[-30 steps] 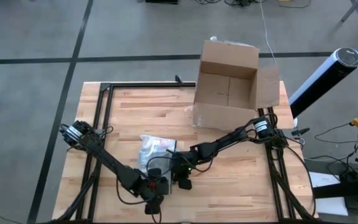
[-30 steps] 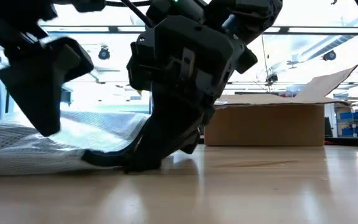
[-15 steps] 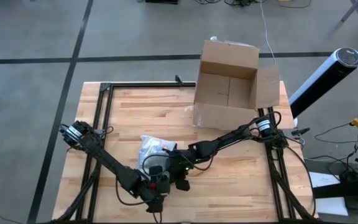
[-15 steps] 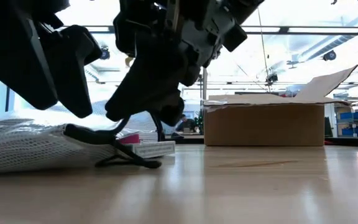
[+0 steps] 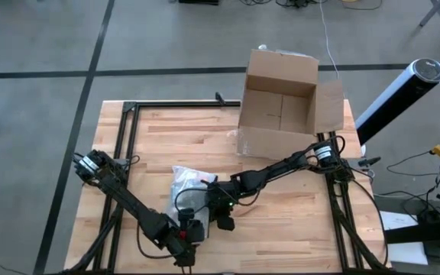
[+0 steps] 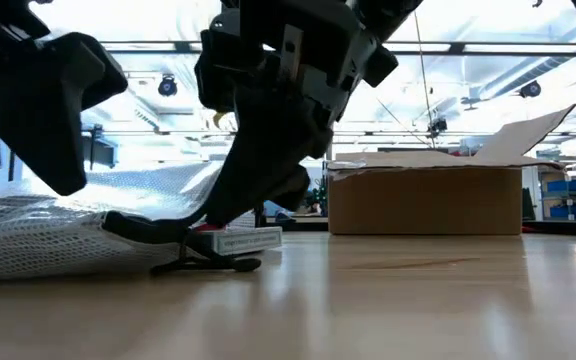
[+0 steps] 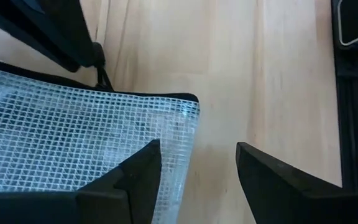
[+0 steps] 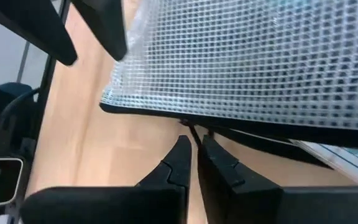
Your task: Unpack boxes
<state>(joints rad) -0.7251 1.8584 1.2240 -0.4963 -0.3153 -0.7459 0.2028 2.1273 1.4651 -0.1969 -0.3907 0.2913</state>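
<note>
Left claw: seen at the near edge of the surface, by the near end of the pouch. Its fingers are parted, one over the pouch's mesh corner and the other over bare wood; nothing is gripped between them.

Left claw, change: compared with one second ago, the left arm has hardly moved in the high view. In the low view its dark bulk is placed farther to the side, so more of the pouch is uncovered.

Right claw: held low just beside the pouch's near right corner. In the right wrist view the fingertips are nearly together, with only a thin gap, at the black zip edge. Whether the zip pull is pinched cannot be told.

Right claw, change: a second ago its tip was pressed down on the pouch's edge in the low view; now it is lifted a little, and a small white and red item is exposed under that edge.

Pouch: translucent mesh, lying flat on the wood between both claws; no shift from the earlier high view is seen.

Box: brown cardboard, standing at the far right of the surface with flaps open, well apart from both claws; its place is unchanged.
</note>
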